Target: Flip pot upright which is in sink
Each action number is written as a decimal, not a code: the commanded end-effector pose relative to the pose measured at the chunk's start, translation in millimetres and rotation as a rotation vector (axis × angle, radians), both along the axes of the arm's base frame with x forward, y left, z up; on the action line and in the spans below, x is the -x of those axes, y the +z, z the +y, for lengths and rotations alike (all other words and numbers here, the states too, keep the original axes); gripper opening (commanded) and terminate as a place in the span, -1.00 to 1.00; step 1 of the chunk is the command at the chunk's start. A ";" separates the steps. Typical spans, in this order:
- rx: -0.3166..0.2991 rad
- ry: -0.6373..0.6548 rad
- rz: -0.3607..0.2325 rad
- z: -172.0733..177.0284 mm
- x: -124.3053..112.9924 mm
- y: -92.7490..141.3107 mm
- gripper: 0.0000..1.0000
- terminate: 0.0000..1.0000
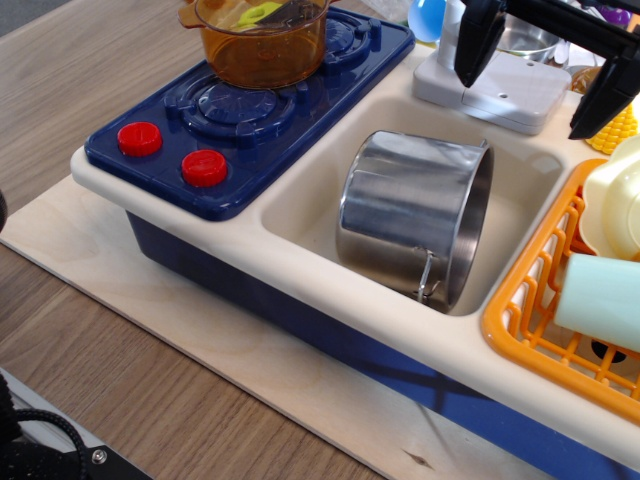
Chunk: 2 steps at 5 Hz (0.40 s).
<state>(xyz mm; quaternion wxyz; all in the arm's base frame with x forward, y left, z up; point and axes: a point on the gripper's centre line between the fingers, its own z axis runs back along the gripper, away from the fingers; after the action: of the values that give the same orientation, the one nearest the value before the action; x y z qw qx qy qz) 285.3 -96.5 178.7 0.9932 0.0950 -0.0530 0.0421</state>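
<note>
1. Plainly, the pot (415, 215) lay on its side in the sink (300, 205), mouth turned toward the bench's right edge, its thin wire handle low on the front near the rim.
2. The pot filled most of the basin, resting against the sink's front-right wall.
3. The gripper (540, 75) hung above the bench's far right corner, well apart from the pot, its two black fingers spread wide with nothing between them.
4. A grey faucet base (495, 90) sat behind the sink, beneath the gripper.
5. An orange pot (262, 40) stood on the blue stove (240, 110) at the far left, with two red knobs (170, 152) on the stove's front edge.
6. An orange rack (540, 300) at the right edge held pale plastic items.
7. The toy unit rested on a light plywood board (200, 340), itself laid on a wood-grain bench (90, 70).
8. Little of the room showed; dark equipment sat at the near left corner.
</note>
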 end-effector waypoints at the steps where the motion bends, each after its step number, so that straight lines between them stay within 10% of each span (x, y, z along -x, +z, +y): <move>1: 0.000 0.000 0.000 0.0 0.0 0.0 1.00 -1.00; 2: -0.183 -0.077 -0.014 -1.9 -1.5 -4.9 1.00 -1.00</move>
<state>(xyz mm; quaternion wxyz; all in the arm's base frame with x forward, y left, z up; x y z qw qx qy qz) 284.0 -98.3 159.8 0.9708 0.2309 -0.0582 -0.0301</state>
